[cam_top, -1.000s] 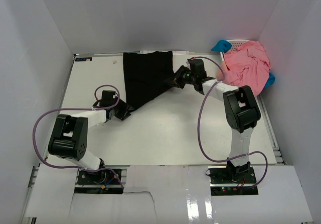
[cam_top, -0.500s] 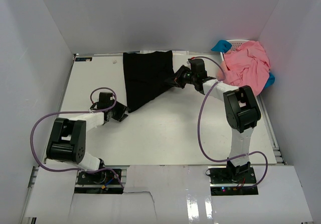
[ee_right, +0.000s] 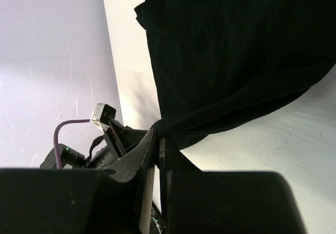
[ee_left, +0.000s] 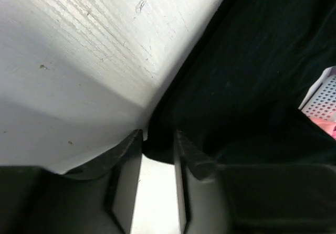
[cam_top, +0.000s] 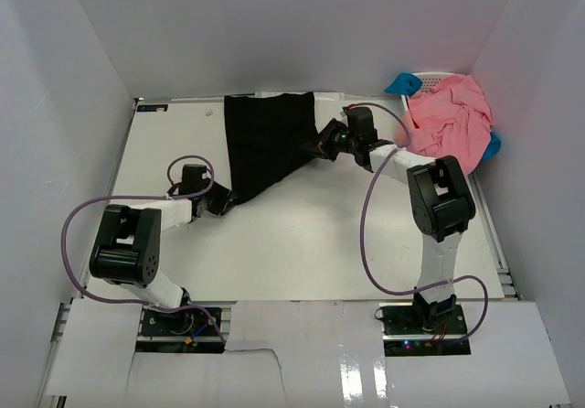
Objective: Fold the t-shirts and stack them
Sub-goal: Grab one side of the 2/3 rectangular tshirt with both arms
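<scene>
1. White walls [cam_top: 292, 24] enclosed the table [cam_top: 311, 234] on three sides; both arm bases sat at the near edge.
2. The black t-shirt [cam_top: 265, 143] lay at the far middle of the table. Its far edge ran along the table's far edge, and the cloth narrowed to a point toward the near left. The right side was drawn into a pinch.
3. The salmon-pink t-shirts [cam_top: 450, 124] were heaped in a crumpled pile at the far right corner, well apart from the black one.
4. The right arm [cam_top: 439, 198] reached up and leftward across the table to the black shirt's right edge.
5. The left arm [cam_top: 128, 243] lay low, stretched rightward toward the shirt's near point.
6. A white lattice basket [cam_top: 435, 78] sat under the pink pile, with only its rim showing behind the heap.
7. The right gripper [cam_top: 315, 145] had its fingers pressed together on a gathered fold of the black shirt, and the right wrist view showed the cloth [ee_right: 236, 50] fanning out from that pinch [ee_right: 158, 131].
8. The left gripper [cam_top: 224, 203] sat at the shirt's near corner. In the left wrist view its jaws stood apart [ee_left: 157, 137] with the tip of the black cloth [ee_left: 252, 76] lying between them; could not tell whether they pressed it.
9. Purple cables [cam_top: 366, 234] looped off each arm.
10. Blue items [cam_top: 402, 83] poked out beside the basket at the far left and near right of the pink pile; could not tell what they were.
</scene>
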Tool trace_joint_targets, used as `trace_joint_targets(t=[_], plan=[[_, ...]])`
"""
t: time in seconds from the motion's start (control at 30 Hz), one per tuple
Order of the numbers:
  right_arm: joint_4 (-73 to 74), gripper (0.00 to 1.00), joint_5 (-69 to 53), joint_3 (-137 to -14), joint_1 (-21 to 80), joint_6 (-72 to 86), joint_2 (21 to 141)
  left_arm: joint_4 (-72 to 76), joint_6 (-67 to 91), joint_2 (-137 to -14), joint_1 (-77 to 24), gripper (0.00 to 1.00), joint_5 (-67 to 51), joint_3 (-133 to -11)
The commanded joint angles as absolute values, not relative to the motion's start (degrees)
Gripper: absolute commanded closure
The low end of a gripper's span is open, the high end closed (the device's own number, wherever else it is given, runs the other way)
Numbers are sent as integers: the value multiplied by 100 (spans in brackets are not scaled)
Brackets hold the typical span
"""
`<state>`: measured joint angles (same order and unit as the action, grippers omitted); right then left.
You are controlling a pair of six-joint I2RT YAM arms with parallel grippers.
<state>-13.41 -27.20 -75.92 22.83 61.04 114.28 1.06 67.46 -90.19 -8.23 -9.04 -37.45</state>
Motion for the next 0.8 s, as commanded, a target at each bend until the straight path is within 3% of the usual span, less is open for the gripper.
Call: trace_joint_targets(t=[0.0,0.07,0.13,0.17,0.4,0.77], plan=[[-1477,92,-2786,-7682,2232,6021,11224,-387,6592,-9439,-800,61,-659,-3489],[-1485,92,-2777,-7673,2232,6021,11215,-308,6566,-9466,-800,71,-650,-3463],[-1485,92,-2777,-7655,2232,6012,11206,-273,6565,-9492,-791,96,-650,-3437],[-1477,92,-2777,-7638,2232,6012,11197,-281,6539,-9483,-791,100,-659,-3428],[-1248,92,-2839,-7068,2232,5574,10759,-518,5943,-9360,-782,100,-1035,-3664],[-563,92,-2725,-4432,2320,4571,9072,-1415,5098,-8508,-782,100,-1615,-4016]])
